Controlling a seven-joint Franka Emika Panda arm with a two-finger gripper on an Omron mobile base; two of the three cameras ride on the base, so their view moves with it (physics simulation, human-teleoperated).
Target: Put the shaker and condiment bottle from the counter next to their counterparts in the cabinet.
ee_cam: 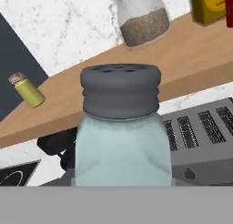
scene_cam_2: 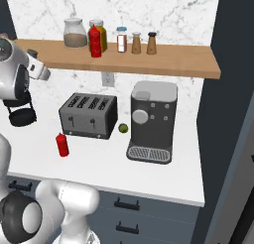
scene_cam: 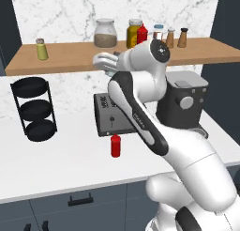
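Note:
The pale blue-grey shaker [ee_cam: 122, 132] with its grey cap stands upright close before the hand camera, and my gripper [scene_cam: 100, 61] is shut on it, held up in front of the cabinet shelf [scene_cam: 70, 56] near its front edge. The shaker hides the fingertips. The yellow-green counterpart shaker [scene_cam: 41, 49] stands at the shelf's left end, to the left of my hand. The taller red bottle [scene_cam: 142, 34] stands farther right on the shelf. Down on the counter, the small red condiment bottle [scene_cam: 116, 145] stands upright in front of the toaster [scene_cam: 110, 115].
A black three-tier rack [scene_cam: 33, 108] stands at the counter's left and a coffee machine [scene_cam_2: 151, 121] at the right, with a lime [scene_cam_2: 123, 128] beside it. The shelf also holds a glass jar [scene_cam: 105, 34], a yellow jar and several spice shakers [scene_cam_2: 136, 42].

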